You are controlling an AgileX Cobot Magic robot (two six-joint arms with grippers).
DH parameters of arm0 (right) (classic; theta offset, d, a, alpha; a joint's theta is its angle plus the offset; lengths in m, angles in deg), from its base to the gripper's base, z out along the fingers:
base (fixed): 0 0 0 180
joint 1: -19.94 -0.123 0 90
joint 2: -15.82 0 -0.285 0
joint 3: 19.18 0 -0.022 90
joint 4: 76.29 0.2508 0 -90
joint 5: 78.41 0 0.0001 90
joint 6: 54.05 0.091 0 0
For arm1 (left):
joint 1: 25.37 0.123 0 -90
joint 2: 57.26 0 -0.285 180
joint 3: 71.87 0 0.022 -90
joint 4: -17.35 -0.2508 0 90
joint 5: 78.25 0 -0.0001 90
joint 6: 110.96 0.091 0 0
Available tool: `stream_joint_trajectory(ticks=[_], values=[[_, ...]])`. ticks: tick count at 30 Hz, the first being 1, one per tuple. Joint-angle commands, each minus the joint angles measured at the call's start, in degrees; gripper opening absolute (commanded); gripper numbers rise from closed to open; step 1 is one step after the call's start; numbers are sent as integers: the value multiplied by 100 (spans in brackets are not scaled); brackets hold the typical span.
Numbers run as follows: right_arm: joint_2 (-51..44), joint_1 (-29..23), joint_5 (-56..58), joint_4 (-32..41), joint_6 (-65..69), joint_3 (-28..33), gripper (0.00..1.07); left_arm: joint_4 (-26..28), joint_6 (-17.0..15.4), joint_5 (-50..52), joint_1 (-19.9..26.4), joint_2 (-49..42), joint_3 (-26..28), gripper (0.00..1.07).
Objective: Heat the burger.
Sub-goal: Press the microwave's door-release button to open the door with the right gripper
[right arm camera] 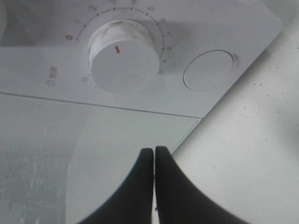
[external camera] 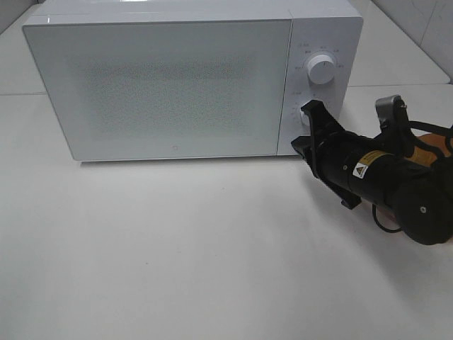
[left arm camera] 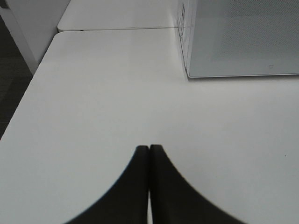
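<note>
The burger shows in no view; the microwave's (external camera: 327, 32) shut, frosted door (external camera: 170, 85) hides its inside. The right gripper (right arm camera: 154, 151), jaws pressed together, has that door's corner just ahead and a knob (right arm camera: 124, 58) beyond. The left gripper (left arm camera: 149, 148), jaws together too, hangs over the white table (left arm camera: 103, 93).

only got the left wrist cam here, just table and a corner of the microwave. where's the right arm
Observer: The right end effector is pointed at the front of the microwave, close to its lower knob.
Operator: open or shut
Observer: Shut, with nothing between its tips. It is not touching the knob.
Operator: see the burger anywhere
Observer: No, not in any view. The door is closed across the front, and nothing shows through its speckled pane.
</note>
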Motion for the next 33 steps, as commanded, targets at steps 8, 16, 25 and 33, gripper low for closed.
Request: stream_joint_trajectory(ticks=[8, 16, 25, 33], values=[[183, -11, 350, 894, 155, -453, 0, 11, -29, 52, 23, -143, -23, 0], [458, -11, 344, 1106, 195, -688, 0, 17, -29, 52, 23, -115, -23, 0], [464, -6, 705, 1650, -189, -985, 0, 17, -29, 52, 23, -115, -23, 0], [647, -6, 768, 1805, -338, -1049, 0, 17, -29, 52, 23, -115, -23, 0]])
